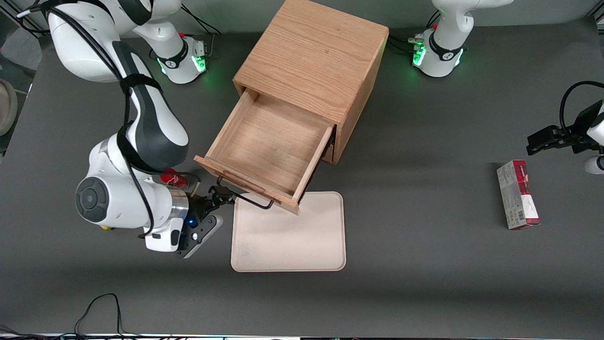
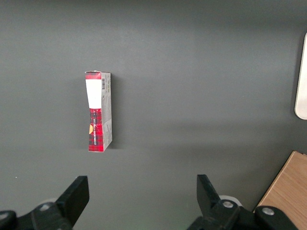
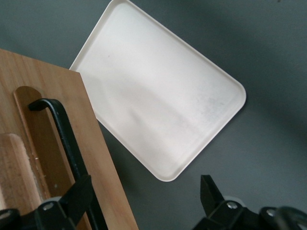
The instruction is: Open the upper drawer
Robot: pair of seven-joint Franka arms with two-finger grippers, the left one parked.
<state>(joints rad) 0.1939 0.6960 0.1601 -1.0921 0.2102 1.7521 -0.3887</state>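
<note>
The upper drawer (image 1: 271, 148) stands pulled well out of the wooden cabinet (image 1: 314, 61), its front panel jutting toward the front camera and overhanging the edge of the cream tray (image 1: 289, 233) on the bench (image 1: 424, 283). By the look of it the opening is as good as done — the whole drawer floor shows.

The thin black wire handle (image 1: 245, 196) runs along the drawer front, and the gripper (image 1: 222, 194) sits right at its end toward the working arm. In the right wrist view the jaws are spread wide, one finger (image 3: 72, 201) against the handle (image 3: 64, 139) and the other out over bare bench, so they hold nothing. To finish well, I'd say the arm should draw back from the front without snagging that wire, since a hooked finger could twist the drawer or drag the cabinet.

As for containers: the drawer is empty, bare wood inside. The tray is empty too, only faintly smudged.

A red and white carton (image 1: 517, 194) lies flat on the bench, well apart, toward the parked arm's end.
</note>
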